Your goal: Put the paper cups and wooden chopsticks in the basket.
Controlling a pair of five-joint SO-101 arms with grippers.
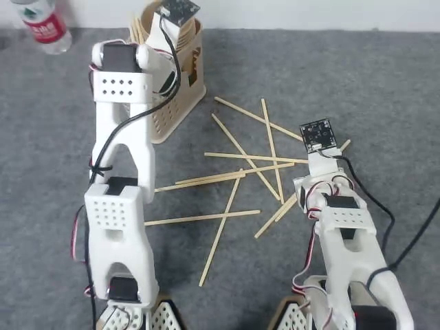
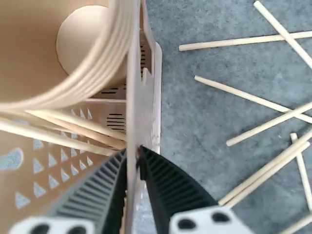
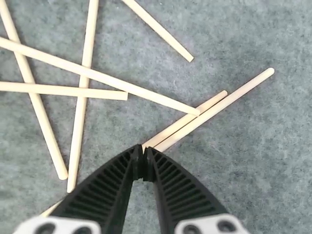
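The beige slotted basket [image 1: 180, 103] stands at the back left, with several chopsticks [image 2: 63, 131] and a stack of paper cups [image 2: 73, 48] inside it. My left gripper [image 2: 132, 152] is at the basket's side wall [image 2: 136, 97], and its jaws are closed to a narrow gap with the wall's rim between them. Several loose wooden chopsticks [image 1: 227, 175] lie crossed on the grey carpet in the middle. Over the right end of that pile, my right gripper [image 3: 143, 163] is shut, its tips right at the middle of two side-by-side chopsticks [image 3: 204, 112].
A plastic water bottle [image 1: 42, 24] lies at the back left corner. The left arm [image 1: 120, 137] stretches from the front edge up to the basket. Grey carpet [image 1: 385, 89] lies open to the right and behind the chopsticks.
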